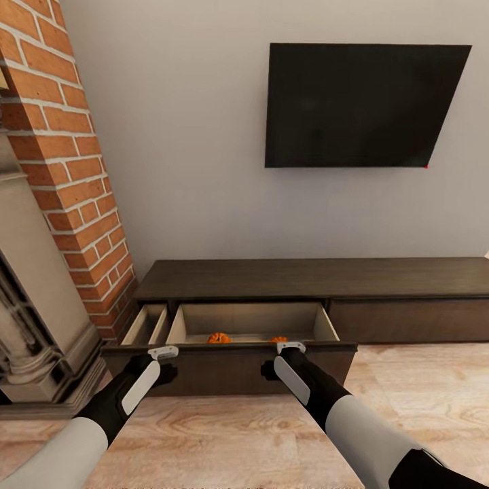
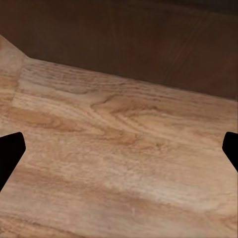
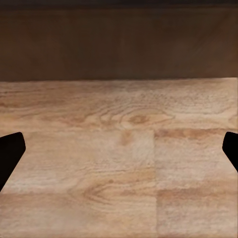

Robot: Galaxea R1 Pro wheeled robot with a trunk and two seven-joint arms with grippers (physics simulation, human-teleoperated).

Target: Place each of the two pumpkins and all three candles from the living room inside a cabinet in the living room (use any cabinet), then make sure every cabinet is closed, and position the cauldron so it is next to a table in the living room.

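Observation:
The long dark-brown cabinet (image 1: 319, 278) stands against the wall with its wide left drawer (image 1: 231, 372) pulled out. Two small orange pumpkins (image 1: 219, 337) (image 1: 278, 339) lie inside it, close behind the drawer front. My left gripper (image 1: 165, 372) and right gripper (image 1: 269, 371) hang just in front of that drawer front, pointing down at the floor. In each wrist view the black fingertips (image 2: 10, 153) (image 3: 10, 153) sit far apart with nothing between them, so both grippers are open. The dark drawer front (image 2: 148, 39) (image 3: 119, 44) shows past the fingers. The candles and the cauldron are out of view.
A brick fireplace column (image 1: 61, 170) with a grey stone surround (image 1: 34, 305) stands close on the left. A black TV (image 1: 360, 105) hangs on the wall above the cabinet. A narrow side compartment (image 1: 146, 324) is open too. Light wood floor (image 1: 421, 387) stretches to the right.

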